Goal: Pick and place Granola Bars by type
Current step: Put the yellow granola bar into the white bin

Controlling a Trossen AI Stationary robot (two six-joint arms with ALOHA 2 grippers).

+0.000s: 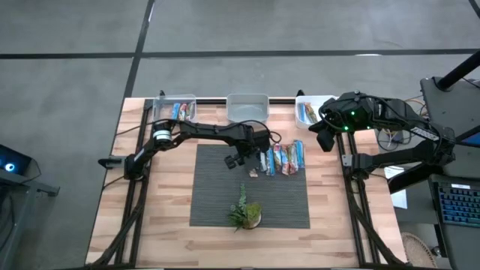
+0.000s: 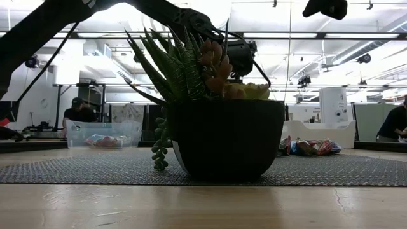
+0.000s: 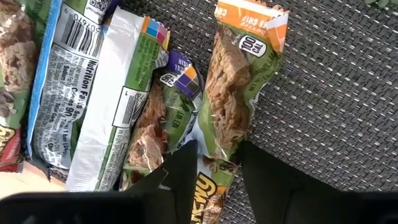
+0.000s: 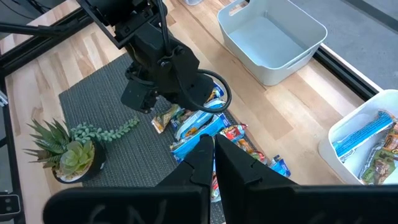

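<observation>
Several granola bars (image 1: pixel 283 159) lie side by side on the dark mat (image 1: pixel 214 199). My left gripper (image 3: pixel 217 148) points steeply down at the left end of that row and is closing on one bar with an orange-tipped wrapper (image 3: pixel 239 81), also seen under the gripper in the right wrist view (image 4: pixel 165 118). My right gripper (image 4: pixel 213 149) hangs shut and holds nothing, high over the table's far right (image 1: pixel 326 135). More bars lie in the far left bin (image 1: pixel 178 111) and the far right bin (image 1: pixel 309 112). My left gripper is closing its two fingers on the orange-tipped bar, by its long sides near the end away from the orange tip (image 3: pixel 224 140). The fingers come from above, pointing steeply down, and stand across the bar. Whether the bar is clear of the mat, I cannot tell.
An empty bin (image 1: pixel 247 107) stands at the far middle. A small potted plant (image 1: pixel 245 214) stands on the mat's near part and fills the middle of the low view (image 2: pixel 226 140). Bare wood (image 1: pixel 154 217) lies to either side of the mat.
</observation>
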